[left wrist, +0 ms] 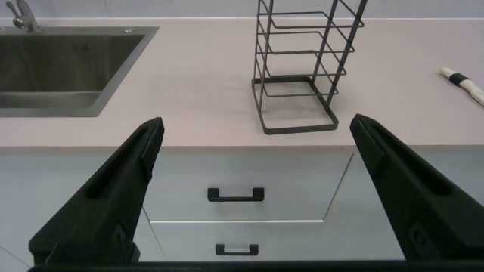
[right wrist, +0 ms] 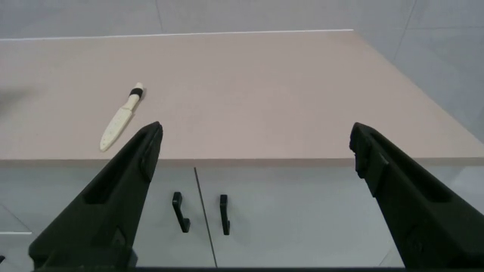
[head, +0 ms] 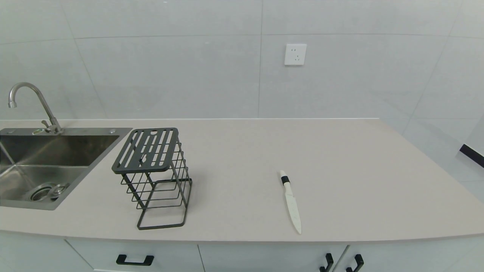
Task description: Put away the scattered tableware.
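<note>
Both claws spread wide: left claw (left wrist: pixel 257 125) and right claw (right wrist: pixel 255 130), matte black wedge fingers, off the counter's front edge. Knife (right wrist: pixel 122 125), smooth white with 1 black band, lies flat on the matte beige counter (head: pixel 340 158) ahead of right claw. Black wire rack (left wrist: pixel 299 75), slotted flat top, stands ahead of left claw.

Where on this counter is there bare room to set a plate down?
Widest bare patch: from the knife to the counter's right end. The counter is also free between the rack and the knife, and behind both toward the wall. Tightest: the strip between rack and sink.
</note>
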Motion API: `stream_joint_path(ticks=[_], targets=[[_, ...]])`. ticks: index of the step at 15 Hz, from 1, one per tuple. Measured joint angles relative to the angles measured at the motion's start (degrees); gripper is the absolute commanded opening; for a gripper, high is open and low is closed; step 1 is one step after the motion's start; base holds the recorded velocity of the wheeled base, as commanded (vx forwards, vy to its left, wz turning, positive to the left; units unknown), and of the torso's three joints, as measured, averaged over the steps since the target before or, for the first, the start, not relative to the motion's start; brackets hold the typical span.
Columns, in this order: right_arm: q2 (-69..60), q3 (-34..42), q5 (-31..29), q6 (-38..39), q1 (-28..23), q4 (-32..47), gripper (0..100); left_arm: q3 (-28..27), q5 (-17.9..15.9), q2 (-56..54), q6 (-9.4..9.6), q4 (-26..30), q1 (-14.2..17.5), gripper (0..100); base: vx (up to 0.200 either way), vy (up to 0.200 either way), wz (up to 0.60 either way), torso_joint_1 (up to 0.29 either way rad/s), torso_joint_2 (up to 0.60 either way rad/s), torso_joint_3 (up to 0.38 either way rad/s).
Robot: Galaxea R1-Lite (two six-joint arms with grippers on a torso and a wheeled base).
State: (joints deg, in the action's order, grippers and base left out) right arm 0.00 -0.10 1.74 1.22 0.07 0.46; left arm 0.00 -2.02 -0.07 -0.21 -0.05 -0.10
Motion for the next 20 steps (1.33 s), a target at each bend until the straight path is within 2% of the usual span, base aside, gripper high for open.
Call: stream_joint_path(ticks=[2, 20], targets=[[0.0, 0.0, 0.0, 0.0, 0.0, -0.1, 100, 0.0, 0.0, 0.0, 0.13, 0.0, 0.0, 100, 0.2, 0.0, 0.0, -0.005, 0.0, 0.005], [0.0, 0.0, 0.0, 0.0, -0.1, 0.0, 100, 0.0, 0.4, 0.0, -0.39, 0.0, 0.0, 100, 0.0, 0.0, 0.0, 0.0, 0.0, 0.0]])
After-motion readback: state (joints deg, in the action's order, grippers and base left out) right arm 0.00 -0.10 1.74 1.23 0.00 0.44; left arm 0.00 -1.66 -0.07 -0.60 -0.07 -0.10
